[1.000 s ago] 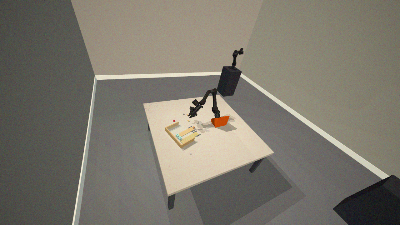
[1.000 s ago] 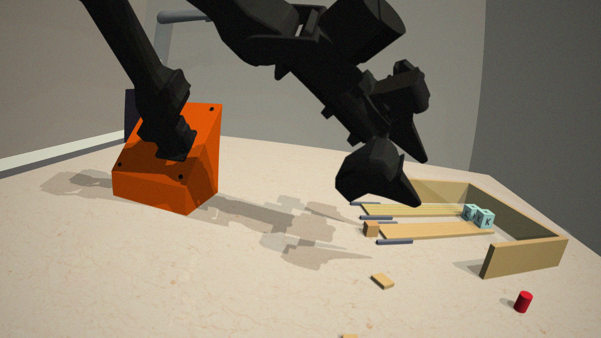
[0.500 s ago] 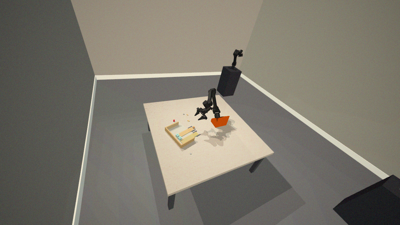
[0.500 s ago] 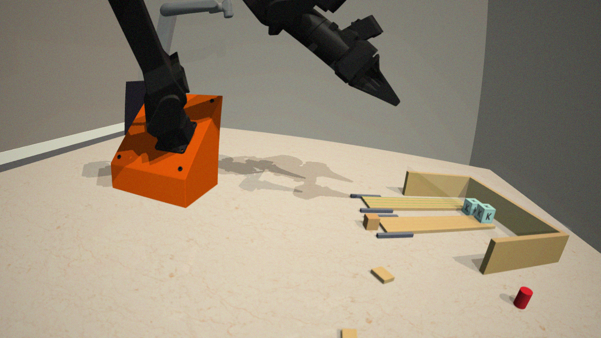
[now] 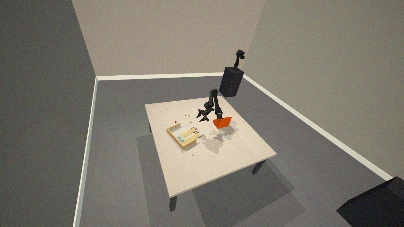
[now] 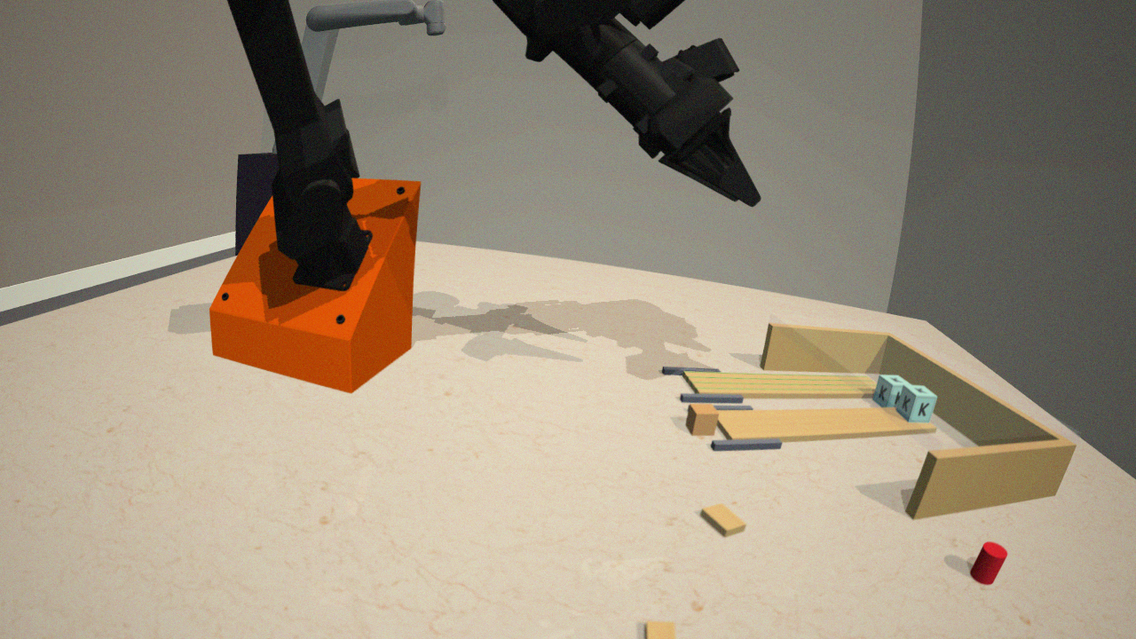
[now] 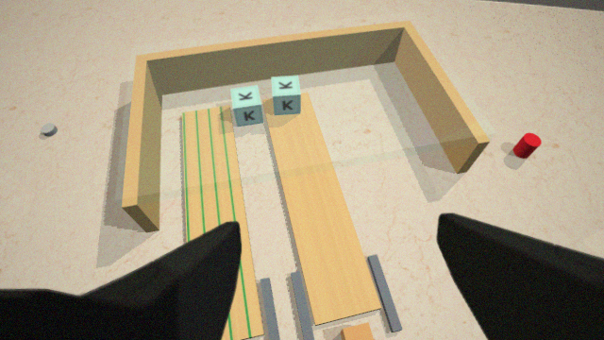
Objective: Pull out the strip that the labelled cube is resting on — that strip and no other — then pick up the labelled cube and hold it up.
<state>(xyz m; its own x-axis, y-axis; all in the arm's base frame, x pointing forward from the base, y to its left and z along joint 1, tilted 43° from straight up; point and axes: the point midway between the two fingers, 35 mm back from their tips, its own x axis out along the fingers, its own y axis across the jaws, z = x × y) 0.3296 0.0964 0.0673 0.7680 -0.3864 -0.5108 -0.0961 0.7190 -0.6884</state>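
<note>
Two pale teal cubes bear a K: the left cube is at the far end of the green-lined strip, reaching over the gap. The right cube is on the far end of the plain strip. The cubes stand close together. My gripper is open and empty, high above the table on the strips' near side.
A three-sided wooden frame surrounds the cubes; a faint clear sheet seems to span it. Grey rails flank the strips' near ends. A brown block sits before the plain strip. A red cylinder stands outside.
</note>
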